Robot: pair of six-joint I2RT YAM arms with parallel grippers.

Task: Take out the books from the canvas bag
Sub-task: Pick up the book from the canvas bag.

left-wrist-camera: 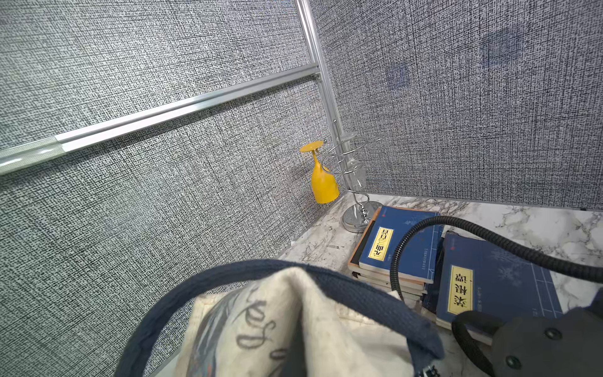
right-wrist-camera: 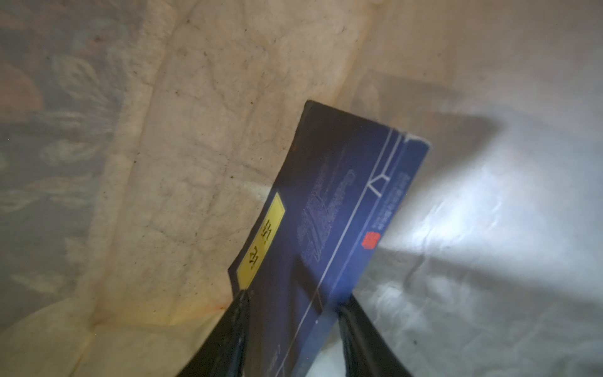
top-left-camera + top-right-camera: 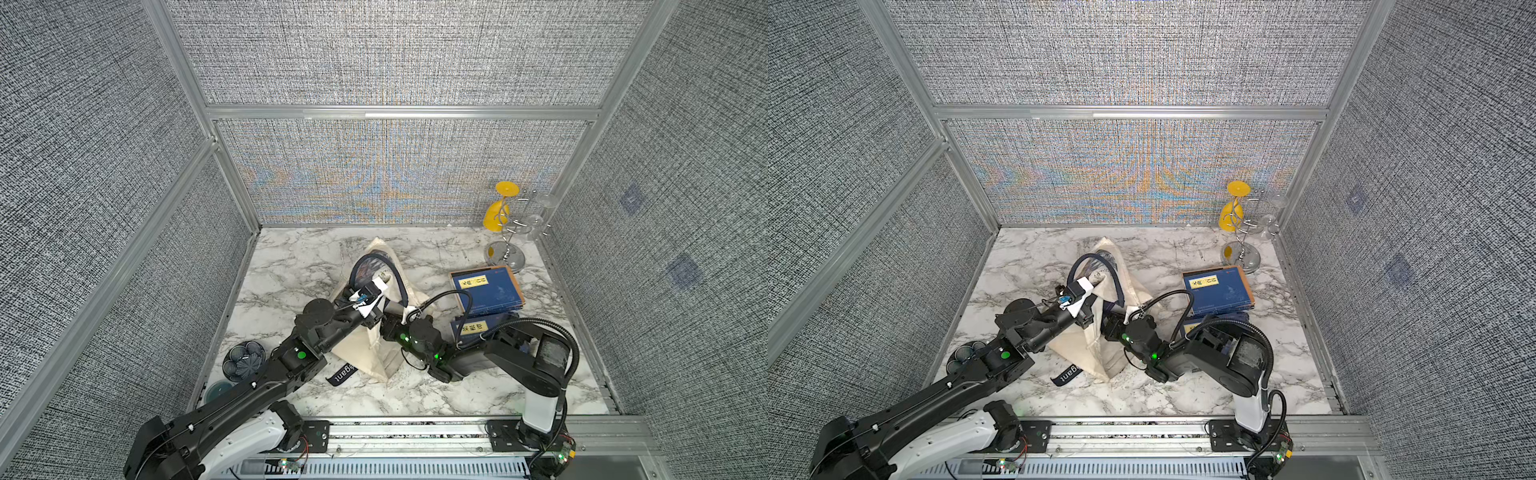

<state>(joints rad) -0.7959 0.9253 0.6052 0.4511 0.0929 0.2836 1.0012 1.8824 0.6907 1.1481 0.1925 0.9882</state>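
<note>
Cream canvas bag holds one navy book; other books stacked nearby.

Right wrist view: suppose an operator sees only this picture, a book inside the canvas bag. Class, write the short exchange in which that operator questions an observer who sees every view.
Operator: Are any books out of the bag yet?
Observer: Yes. A stack of books lies on the table by the glass rack, with a second book beside it.
Operator: What holds the bag open?
Observer: The left gripper is shut on the rim of the canvas bag, holding it raised.
</note>
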